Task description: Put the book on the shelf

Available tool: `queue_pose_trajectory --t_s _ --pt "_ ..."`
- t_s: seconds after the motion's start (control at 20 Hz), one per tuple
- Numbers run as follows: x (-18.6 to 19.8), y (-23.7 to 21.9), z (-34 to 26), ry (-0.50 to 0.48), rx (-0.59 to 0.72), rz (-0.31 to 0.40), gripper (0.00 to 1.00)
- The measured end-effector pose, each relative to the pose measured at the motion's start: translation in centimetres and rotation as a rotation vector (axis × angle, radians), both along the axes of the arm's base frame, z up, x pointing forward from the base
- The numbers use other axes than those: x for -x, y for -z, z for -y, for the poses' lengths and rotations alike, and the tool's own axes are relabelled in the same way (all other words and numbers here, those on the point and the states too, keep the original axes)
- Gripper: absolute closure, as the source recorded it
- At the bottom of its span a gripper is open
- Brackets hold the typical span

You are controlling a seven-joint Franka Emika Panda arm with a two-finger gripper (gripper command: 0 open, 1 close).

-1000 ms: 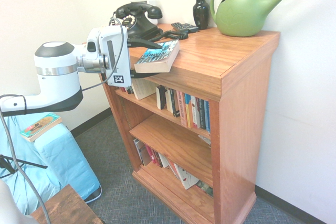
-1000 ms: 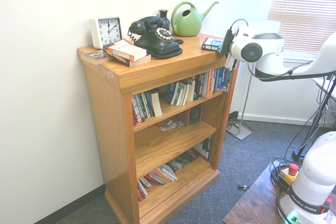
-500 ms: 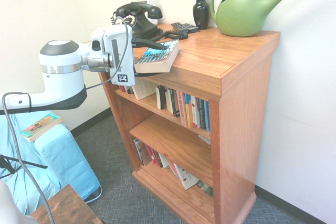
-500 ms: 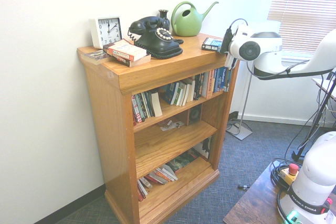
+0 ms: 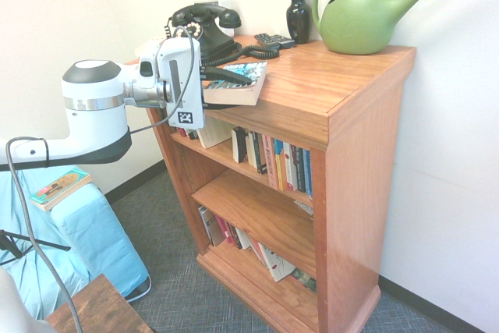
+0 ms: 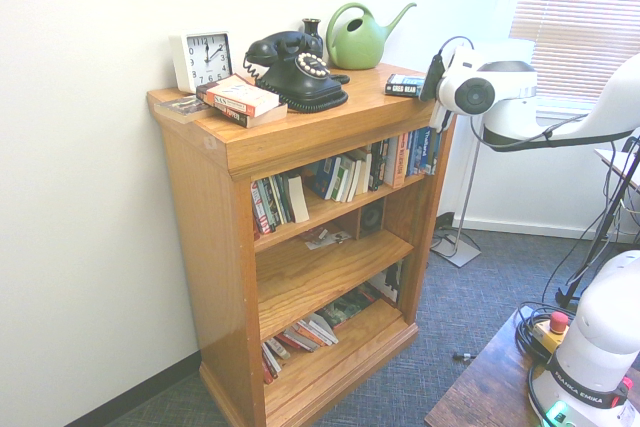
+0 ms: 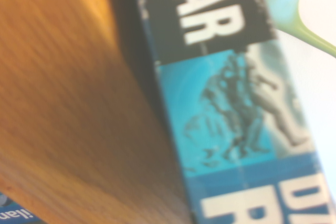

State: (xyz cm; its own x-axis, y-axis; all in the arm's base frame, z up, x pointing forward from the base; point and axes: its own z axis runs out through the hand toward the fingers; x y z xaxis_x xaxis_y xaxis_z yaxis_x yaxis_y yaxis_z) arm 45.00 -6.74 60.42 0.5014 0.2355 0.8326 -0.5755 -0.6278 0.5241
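Two dark fingers (image 5: 234, 77) of the tool (image 5: 226, 90) reach level over the bookcase's top board (image 5: 312, 91), one lying across the cover of the book (image 5: 238, 83), the other under it at the front edge, so the tool is partly drawn in around the paperback; whether it's truly clamped, I cannot tell. And the book lies flat on the top board, at the front corner nearest the arm, with the shelf (image 5: 249, 165) and its row of upright books just below it.

From the first exterior view we get the cream page edges and the finger on top. Switch to the second exterior view and the tool itself hides behind the white wrist, but the book (image 6: 405, 85) shows its dark spine beside the arm, and this side also gives us a white clock (image 6: 203, 59) and an orange-and-white book (image 6: 240, 99) at the far end of the top. Both views catch the black telephone (image 5: 204, 27) and the green watering can (image 5: 362, 9).

Up close, the wrist view fills with the blurred spine (image 7: 231, 119): big white letters, a blue panel, wood grain alongside
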Motion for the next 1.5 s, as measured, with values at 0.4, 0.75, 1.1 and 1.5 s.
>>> queue_pose_trajectory --t_s 0.4,0.75,1.1,1.5 --pt "2.1 0.5 0.0 0.010 -0.007 0.007 1.00" --pt "4.9 0.1 -1.0 0.049 -0.136 0.035 1.00" --pt "15.1 0.2 -12.7 0.073 -0.494 -0.038 1.00" --pt "16.5 5.0 -14.0 0.081 -0.761 -0.089 1.00"
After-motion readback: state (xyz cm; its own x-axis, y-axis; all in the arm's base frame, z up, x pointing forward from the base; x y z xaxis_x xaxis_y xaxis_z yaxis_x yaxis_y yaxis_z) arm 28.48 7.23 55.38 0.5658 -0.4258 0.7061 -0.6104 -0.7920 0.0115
